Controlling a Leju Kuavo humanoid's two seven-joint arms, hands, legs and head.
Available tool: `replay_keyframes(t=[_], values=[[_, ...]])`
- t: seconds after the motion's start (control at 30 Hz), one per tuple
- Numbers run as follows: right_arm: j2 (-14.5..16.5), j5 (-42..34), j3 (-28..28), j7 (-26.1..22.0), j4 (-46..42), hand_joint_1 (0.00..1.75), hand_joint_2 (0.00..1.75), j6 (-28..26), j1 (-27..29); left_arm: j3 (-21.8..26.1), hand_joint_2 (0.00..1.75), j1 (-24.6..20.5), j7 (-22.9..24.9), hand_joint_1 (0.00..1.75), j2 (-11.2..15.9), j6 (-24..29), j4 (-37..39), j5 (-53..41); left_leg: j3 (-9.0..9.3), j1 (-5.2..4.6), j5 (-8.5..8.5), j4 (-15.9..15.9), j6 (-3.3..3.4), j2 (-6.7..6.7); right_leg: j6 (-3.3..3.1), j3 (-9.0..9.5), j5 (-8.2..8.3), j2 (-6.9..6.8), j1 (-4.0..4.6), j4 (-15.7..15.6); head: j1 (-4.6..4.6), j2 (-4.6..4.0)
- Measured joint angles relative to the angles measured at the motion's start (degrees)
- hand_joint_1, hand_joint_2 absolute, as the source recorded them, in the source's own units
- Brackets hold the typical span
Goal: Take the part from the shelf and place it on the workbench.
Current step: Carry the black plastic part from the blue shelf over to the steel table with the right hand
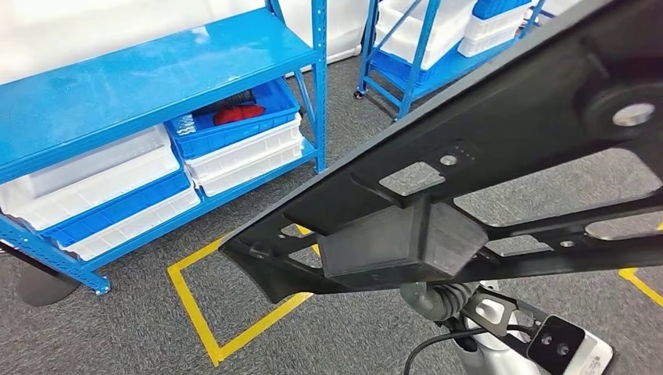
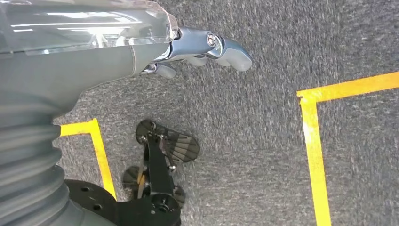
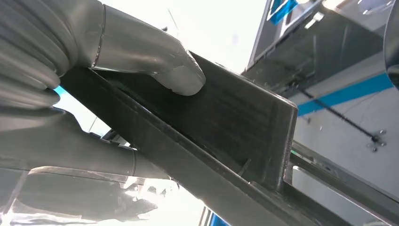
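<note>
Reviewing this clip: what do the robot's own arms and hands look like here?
Left hand: blue-grey metallic fingers, rounded tips, a screw pivot, behind a clear glossy cover and a grey ribbed cover. Right hand: thick silver-grey thumb with a rounded tip, beside the same ribbed grey cover. A black cable runs along the lower arm in the head view.

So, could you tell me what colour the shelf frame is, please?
Blue shelf frame, clearest in the head view.
</note>
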Motion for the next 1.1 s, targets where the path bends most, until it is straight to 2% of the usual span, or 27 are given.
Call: replay_keyframes(t=[0.03, 0.07, 0.1, 0.17, 0.2, 0.23, 0.3, 0.37, 0.43, 0.47, 0.5, 0.53, 0.57, 0.6, 0.67, 0.7, 0.73, 0.8, 0.83, 0.87, 0.93, 0.97, 1.0, 1.03, 1.07, 1.1], values=[[-0.3, -0.3, 0.3, 0.0, -0.6, 1.75, 1.75, -0.7, 0.1, 0.1, 1.75, 0.0, -0.1, 0.0, 0.1, 0.0, 0.0, 0.0, -0.01, -0.01, -0.07, 0.1, -0.05, 0.71, 0.17, 0.03, 0.55, -0.19, -0.18, 0.2, 0.0, 0.0], [-0.7, -1.0, 0.4, 0.0, -1.3, 1.75, 1.75, -1.3, 0.1, 0.1, 1.75, 0.0, -0.2, 0.0, 0.2, -0.1, 0.0, 0.1, 0.02, -0.01, -0.18, 0.1, -0.14, 1.33, 0.27, 1.37, 2.07, -0.58, -0.31, -2.2, 0.01, 0.0], [-1.3, -2.0, 0.5, 0.0, -2.2, 1.75, 1.75, -1.8, 0.2, 0.2, 1.75, 0.0, -0.4, 0.0, 0.3, -0.3, 0.0, 0.1, 0.11, -0.02, -0.33, 0.3, -0.29, 1.88, 0.26, 3.63, 4.0, -1.47, -0.38, -6.1, 0.01, 0.0], [-2.6, -4.0, -0.1, 0.0, -4.0, 1.75, 1.75, -2.1, 0.2, 0.3, 1.75, 0.0, -0.6, 0.0, 0.6, -0.8, 0.0, 0.2, 0.29, -0.28, -0.71, 0.5, -0.8, 2.77, -0.32, 7.54, 6.2, -3.7, 0.03, -13.4, 0.02, 0.0], [-3.1, -4.7, -0.4, 0.0, -4.7, 1.75, 1.75, -2.0, 0.2, 0.4, 1.75, 0.0, -0.7, 0.0, 0.8, -1.0, 0.0, 0.2, 0.38, -0.42, -0.86, 0.6, -1.1, 3.21, -0.71, 8.38, 6.47, -4.26, 0.27, -15.1, 0.01, 0.0], [-3.6, -5.2, -0.8, 0.0, -5.3, 1.75, 1.75, -1.9, 0.4, 0.4, 1.75, 0.0, -0.7, 0.0, 1.0, -1.1, 0.0, 0.2, 0.47, -0.54, -0.97, 0.6, -1.43, 3.71, -1.12, 8.44, 6.31, -4.14, 0.52, -15.6, 0.01, 0.0], [-4.2, -5.6, -1.4, 0.0, -6.1, 1.75, 1.75, -1.1, 0.7, 0.5, 1.75, -0.2, -0.9, 0.0, 1.3, -1.2, 0.0, 0.5, 0.7, -0.45, -1.27, 0.7, -2.09, 4.34, -1.8, 8.29, 6.57, -2.8, 0.41, -15.8, 0.0, 0.0], [-4.3, -5.2, -1.9, 0.0, -6.7, 1.75, 1.75, 0.5, 0.9, 0.7, 1.75, -0.3, -1.4, 0.0, 1.5, -1.3, 0.0, 0.9, -0.01, -0.19, -3.16, 2.9, -2.63, 2.39, -2.52, 8.35, 6.88, -1.63, 0.11, -16.2, -0.01, 0.0], [-4.2, -4.4, -2.1, 0.0, -7.0, 1.75, 1.75, 1.9, 1.2, 0.9, 1.75, -0.2, -1.8, 0.0, 1.7, -1.4, 0.0, 1.1, -2.97, -0.02, -6.99, 9.8, -2.9, -0.36, -2.96, 8.31, 7.06, -0.41, 0.05, -16.3, -0.01, 0.0], [-4.2, -4.0, -2.1, 0.0, -7.1, 1.75, 1.75, 2.4, 1.4, 1.0, 1.75, -0.1, -1.9, 0.0, 1.8, -1.6, 0.0, 1.2, -4.86, 0.0, -8.64, 13.9, -2.95, -0.94, -3.05, 8.25, 7.1, 0.31, 0.1, -16.2, -0.01, 0.0], [-4.1, -3.8, -2.2, 0.0, -7.1, 1.75, 1.75, 2.8, 1.6, 1.0, 1.75, 0.0, -1.9, 0.0, 1.8, -1.7, 0.0, 1.3, -6.3, -0.01, -9.42, 16.8, -2.97, -1.21, -3.09, 8.22, 7.12, 1.09, 0.16, -16.2, -0.01, 0.0], [-4.0, -3.7, -2.3, 0.0, -7.1, 1.75, 1.75, 3.1, 1.7, 1.1, 1.75, 0.0, -2.0, 0.0, 1.9, -1.8, 0.0, 1.4, -6.85, -0.01, -9.03, 17.7, -2.92, -1.33, -3.1, 8.2, 7.13, 1.89, 0.2, -16.1, -0.01, 0.0], [-3.9, -3.7, -2.4, 0.0, -7.1, 1.75, 1.75, 3.2, 1.7, 1.1, 1.75, 0.0, -2.0, 0.0, 2.0, -1.9, 0.0, 1.5, -6.22, -0.01, -7.44, 16.0, -2.8, -1.44, -3.09, 8.2, 7.12, 2.65, 0.21, -16.0, -0.01, 0.0], [-3.9, -3.8, -2.7, 0.0, -7.1, 1.75, 1.75, 3.4, 1.7, 1.2, 1.75, 0.0, -2.0, 0.0, 2.2, -1.9, 0.0, 1.6, -4.69, 0.0, -5.15, 12.4, -2.63, -1.82, -3.04, 8.22, 7.1, 3.4, 0.21, -15.8, -0.01, 0.0], [-3.8, -4.2, -3.2, 0.0, -7.1, 1.75, 1.75, 3.6, 1.6, 1.3, 1.75, -0.1, -2.0, 0.0, 2.5, -2.0, 0.0, 1.7, -1.42, 0.12, -1.91, 4.7, -2.2, -4.28, -2.74, 8.01, 7.11, 4.76, 0.2, -15.5, -0.01, 0.0], [-3.8, -4.3, -3.4, 0.0, -7.1, 1.75, 1.75, 3.7, 1.5, 1.3, 1.75, -0.1, -2.0, 0.0, 2.6, -2.0, 0.0, 1.7, -0.54, 0.16, -1.25, 2.4, -2.05, -5.38, -2.4, 7.77, 7.22, 5.4, 0.14, -15.4, -0.01, 0.0], [-3.7, -4.3, -3.6, 0.0, -7.1, 1.75, 1.75, 3.8, 1.4, 1.3, 1.75, -0.2, -1.9, 0.0, 2.7, -2.1, 0.0, 1.7, -0.23, 0.13, -1.25, 1.5, -1.91, -6.08, -2.01, 7.48, 7.38, 6.0, 0.06, -15.3, -0.01, 0.0], [-3.6, -4.3, -3.9, 0.0, -7.1, 1.75, 1.75, 3.8, 1.4, 1.4, 1.75, -0.2, -1.7, 0.0, 2.8, -2.0, 0.0, 1.7, -0.18, 0.16, -0.91, 1.1, -1.5, -5.22, -1.15, 7.04, 7.76, 7.17, -0.1, -15.4, -0.01, 0.0], [-3.6, -4.4, -4.2, 0.0, -7.1, 1.75, 1.75, 3.8, 1.4, 1.4, 1.75, -0.3, -1.4, 0.0, 2.9, -1.9, 0.0, 1.7, -0.09, 0.23, -0.67, 0.9, -1.16, -4.57, -0.85, 6.78, 7.55, 6.65, -0.03, -15.1, 0.0, 0.0], [-3.5, -4.4, -4.5, 0.0, -7.1, 1.75, 1.75, 3.8, 1.4, 1.4, 1.75, -0.3, -0.9, 0.0, 2.9, -1.8, 0.0, 1.7, -0.05, 0.35, -0.44, 0.6, -0.8, -3.88, -0.6, 6.18, 6.76, 5.39, 0.08, -14.0, 0.0, 0.0], [-3.3, -4.3, -5.4, 0.0, -6.9, 1.75, 1.75, 4.3, 1.5, 1.4, 1.75, -0.3, 1.0, 0.0, 3.0, -1.4, 0.0, 1.3, -0.08, 0.26, -0.25, 0.4, -0.34, -2.41, -0.24, 3.35, 3.36, 1.75, 0.21, -8.0, 0.01, 0.0], [-3.0, -4.2, -5.8, 0.0, -6.8, 1.75, 1.75, 4.7, 1.6, 1.4, 1.75, -0.2, 2.3, 0.0, 3.2, -1.1, 0.0, 1.0, -0.13, 0.15, -0.27, 0.4, -0.24, -1.63, -0.08, 1.49, 1.54, 0.71, 0.13, -4.1, 0.01, 0.0], [-2.6, -4.0, -6.2, 0.0, -6.6, 1.75, 1.75, 5.0, 1.8, 1.4, 1.75, -0.1, 3.7, 0.0, 3.3, -0.8, 0.0, 0.6, -0.17, 0.06, -0.31, 0.4, -0.2, -0.81, 0.07, -0.01, 0.42, 0.22, 0.0, -0.9, 0.01, 0.0], [-2.2, -3.7, -6.5, 0.0, -6.3, 1.75, 1.75, 5.1, 2.0, 1.4, 1.75, -0.1, 4.9, 0.0, 3.5, -0.6, 0.0, 0.3, -0.2, 0.01, -0.36, 0.4, -0.2, -0.02, 0.17, -0.62, 0.33, -0.02, -0.13, 0.5, 0.01, 0.0], [-1.9, -3.5, -6.8, 0.0, -6.1, 1.75, 1.75, 5.1, 2.1, 1.4, 1.75, -0.2, 5.9, 0.0, 3.6, -0.5, 0.0, 0.1, -0.2, 0.0, -0.42, 0.5, -0.25, 0.73, 0.21, -0.08, 1.26, -0.27, -0.23, -0.4, 0.01, 0.0], [-1.7, -3.5, -7.2, 0.0, -5.8, 1.75, 1.75, 5.0, 2.1, 1.4, 1.75, -0.3, 6.6, 0.0, 3.8, -0.5, 0.0, 0.0, -0.13, 0.0, -0.51, 0.5, -0.37, 1.41, 0.19, 1.68, 2.96, -0.81, -0.29, -3.5, 0.02, 0.0]])
